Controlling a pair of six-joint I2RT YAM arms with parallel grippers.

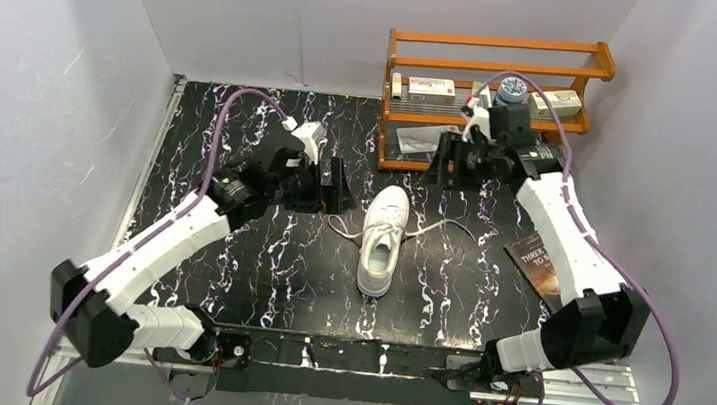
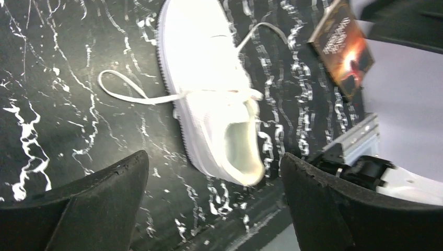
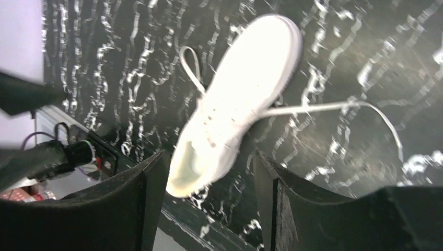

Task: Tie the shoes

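Observation:
A white sneaker (image 1: 383, 237) lies in the middle of the black marbled table, toe pointing away from the arms. Its laces are untied: one end loops out to the left (image 1: 340, 227), the other trails to the right (image 1: 447, 227). My left gripper (image 1: 336, 188) hovers to the shoe's upper left, open and empty; the shoe shows between its fingers in the left wrist view (image 2: 214, 99). My right gripper (image 1: 442, 161) hovers to the shoe's upper right by the rack, open and empty; the shoe shows in the right wrist view (image 3: 235, 104).
An orange wooden rack (image 1: 491, 101) with small boxes and a bottle stands at the back right. A paperback book (image 1: 541, 264) lies on the table's right side under the right arm. Grey walls close in on both sides.

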